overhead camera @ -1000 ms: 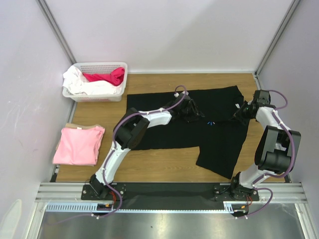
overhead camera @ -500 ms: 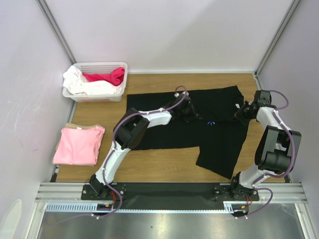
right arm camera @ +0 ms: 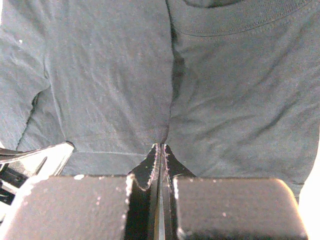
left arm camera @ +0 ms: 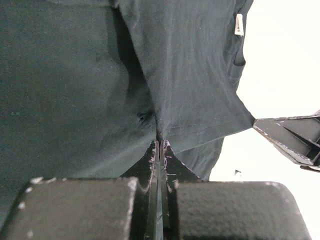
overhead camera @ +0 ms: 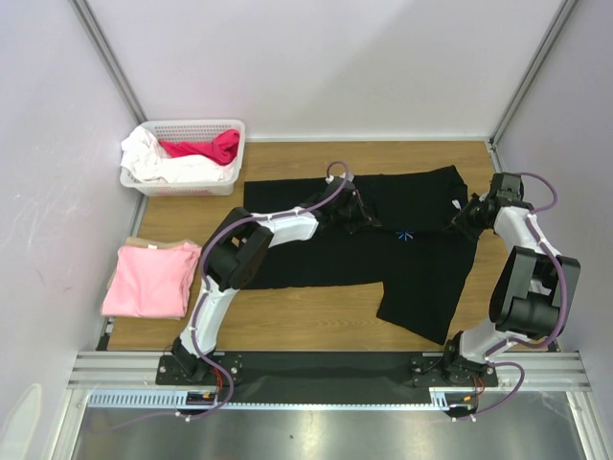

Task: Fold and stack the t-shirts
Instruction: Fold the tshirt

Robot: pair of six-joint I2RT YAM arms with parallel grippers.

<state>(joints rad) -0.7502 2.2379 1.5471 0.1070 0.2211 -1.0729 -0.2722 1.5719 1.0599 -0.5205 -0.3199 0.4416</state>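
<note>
The black t-shirt (left arm camera: 75, 90) runs past the edges of both wrist views; the print on its white tag (left arm camera: 239, 24) is too small to read.

- The left gripper (overhead camera: 354, 209) stood part-open a second ago. Its fingers are now pressed together, and in the wrist view a ridge of the black t-shirt (overhead camera: 421, 273) is nipped at the tips.
- We see that it has slid across the cloth toward the left edge of the bench (overhead camera: 287, 316) and slightly toward the far edge. It now sits farther from the pale-blue chest mark (overhead camera: 403, 235).
- The left elbow (overhead camera: 230, 261) has swung toward the left edge, so the forearm stretches longer over the shirt.
- The cable loop (overhead camera: 335, 171) at that wrist has moved left with it.
- The right gripper (overhead camera: 466, 211) has crept a touch toward the far edge. The shift is barely readable.
</note>
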